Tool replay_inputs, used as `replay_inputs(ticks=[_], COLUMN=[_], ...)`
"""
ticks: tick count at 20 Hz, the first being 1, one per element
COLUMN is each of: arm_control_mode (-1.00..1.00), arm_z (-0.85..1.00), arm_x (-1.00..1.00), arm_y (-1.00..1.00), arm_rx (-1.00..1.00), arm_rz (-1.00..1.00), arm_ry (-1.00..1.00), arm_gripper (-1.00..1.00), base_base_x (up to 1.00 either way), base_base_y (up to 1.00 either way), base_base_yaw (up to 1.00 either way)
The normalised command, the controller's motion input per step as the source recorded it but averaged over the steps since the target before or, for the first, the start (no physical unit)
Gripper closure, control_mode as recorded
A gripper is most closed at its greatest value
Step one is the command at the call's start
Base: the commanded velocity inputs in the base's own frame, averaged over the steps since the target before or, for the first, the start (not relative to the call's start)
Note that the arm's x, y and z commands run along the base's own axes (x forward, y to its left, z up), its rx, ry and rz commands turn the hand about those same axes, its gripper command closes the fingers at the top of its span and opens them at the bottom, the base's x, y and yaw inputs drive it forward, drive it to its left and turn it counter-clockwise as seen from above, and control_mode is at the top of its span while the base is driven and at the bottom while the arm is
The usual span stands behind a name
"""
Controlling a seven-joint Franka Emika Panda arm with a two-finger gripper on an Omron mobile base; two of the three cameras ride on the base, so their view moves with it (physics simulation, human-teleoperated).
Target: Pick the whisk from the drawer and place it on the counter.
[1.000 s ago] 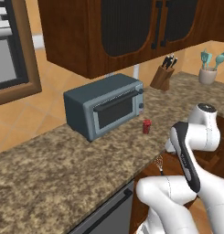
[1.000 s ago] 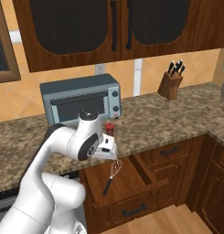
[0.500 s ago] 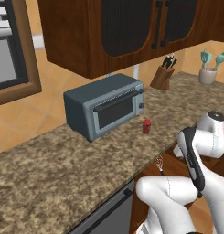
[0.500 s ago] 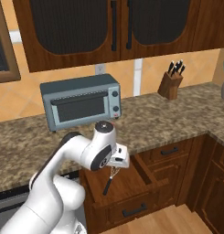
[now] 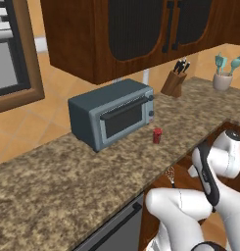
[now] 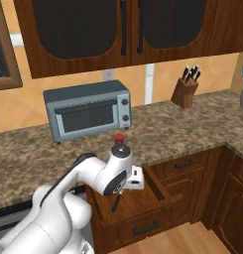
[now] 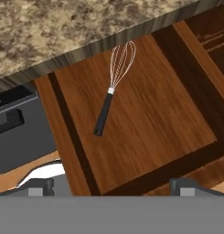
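Below the granite counter, the reddish-brown drawer stands pulled out, and the whisk lies flat on its floor. In the hand view the wire balloon head sits close under the counter's dark edge, while the thin black handle runs away from it toward the open middle of the drawer. The whisk touches neither drawer wall, so the handle is clear on both sides for a grasp.

The gripper hangs above the drawer, pointing down into it, with its jaws spread wide and nothing between them. The two dark finger tips rise at the bottom of the hand view, well apart from the whisk. The arm folds forward and low so that the hand camera looks straight into the drawer.

On the counter stand a grey toaster oven, a small red container just in front of it, a wooden knife block farther along, and a cup of teal spatulas beyond the block. None of these belongs to the task. The dishwasher front sits below the counter beside the drawer.

Judged from this position, the step in hand is the approach: the whisk is not yet grasped. The next move calls for a descent over the handle, with the jaws set across its narrow width. The counter overhang near the head leaves less room there, so the handle is the safer target.
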Motion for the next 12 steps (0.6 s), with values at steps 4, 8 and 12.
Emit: replay_inputs(ticks=[4,8,12], arm_control_mode=[-1.00,-1.00,-1.00], arm_z=[-0.28,-0.25,-0.24], arm_x=[0.16,0.26,0.34], arm_y=[-0.02,0.00,0.00], arm_rx=[0.07,0.09,0.09], arm_rz=[0.10,0.07,0.07], arm_ry=[0.00,0.00,0.01], arm_gripper=[-1.00,-1.00,-1.00], base_base_x=[0.00,0.00,0.00], base_base_y=[0.00,0.00,0.00], base_base_yaw=[0.00,0.00,0.00])
